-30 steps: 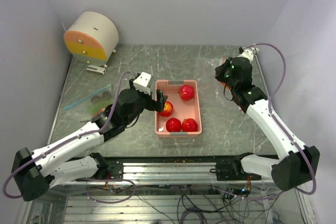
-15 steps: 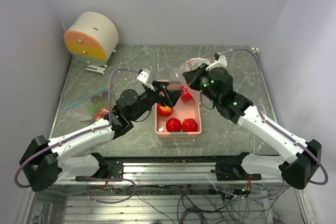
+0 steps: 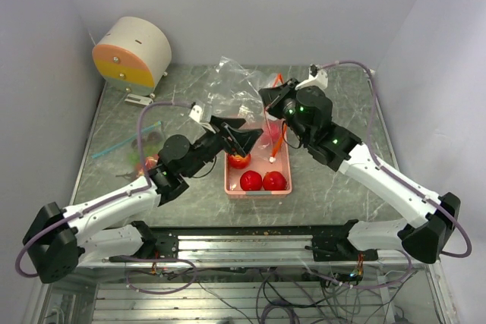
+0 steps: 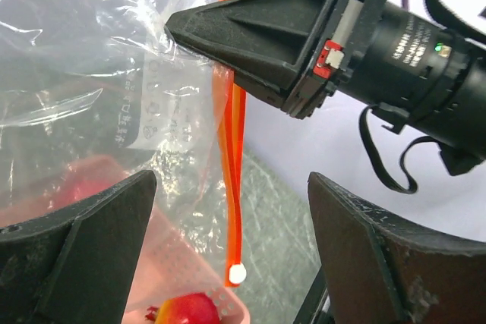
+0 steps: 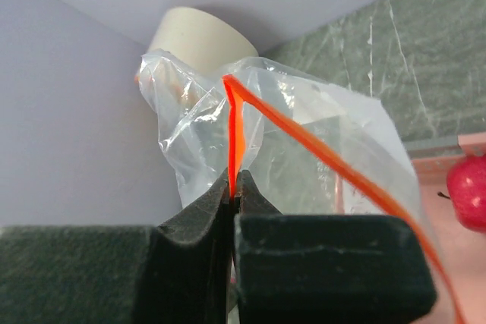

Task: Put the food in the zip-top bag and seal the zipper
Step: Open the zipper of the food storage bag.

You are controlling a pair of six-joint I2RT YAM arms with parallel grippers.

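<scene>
My right gripper (image 3: 268,104) is shut on the orange zipper strip (image 5: 231,134) of a clear zip-top bag (image 3: 235,85) and holds it up over the far end of the pink tray (image 3: 282,158). The strip hangs down to a white tip (image 4: 238,275). My left gripper (image 3: 250,140) is open and empty, just left of the hanging strip (image 4: 231,149). Red apple-like balls lie in the tray: one below my left gripper (image 3: 240,161) and two at the near end (image 3: 251,180) (image 3: 274,180). One also shows in the right wrist view (image 5: 471,191).
A white drum with an orange and yellow face (image 3: 133,51) stands at the back left. A second flat bag with a blue zipper (image 3: 121,144) lies at the left with small green and red food items (image 3: 146,162) by it. Walls close in on three sides.
My right gripper has carried the bag from the back right to above the tray, lifting it. My left gripper has stayed open, risen off the apple and turned toward the bag.
</scene>
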